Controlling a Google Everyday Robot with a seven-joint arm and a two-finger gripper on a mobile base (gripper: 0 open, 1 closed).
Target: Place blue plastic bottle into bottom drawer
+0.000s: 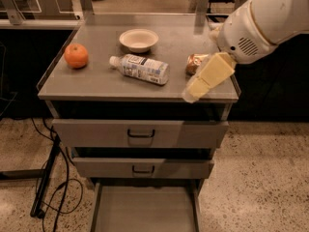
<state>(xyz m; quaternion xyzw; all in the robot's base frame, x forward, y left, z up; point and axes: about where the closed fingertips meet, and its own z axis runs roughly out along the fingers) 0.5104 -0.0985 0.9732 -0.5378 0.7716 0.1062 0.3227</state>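
Camera view looks down on a grey cabinet whose worktop (96, 83) carries four things. The blue plastic bottle (141, 68) lies on its side near the middle of the worktop. Its long axis runs on a slight diagonal, with the white cap pointing left and a little toward the back and the base pointing right and toward the front edge. The printed label faces up.

A white bowl (138, 39) stands just behind the bottle, apart from it. An orange (76, 55) sits well to the left, near the worktop's left side. A crumpled gold foil bag (194, 62) lies to the right of the bottle and is partly hidden.

The end effector (191, 94) slants down and to the left from the white arm (260, 18) at the upper right. It hangs over the right front part of the worktop, in front of the foil bag. It is to the right of the bottle's base, clear of the bottle and holding nothing. Whether it is apart or together I cannot tell.

Below the worktop, two upper drawers (140, 133) with dark handles are closed. The bottom drawer (145, 209) is pulled out, showing its flat grey floor.
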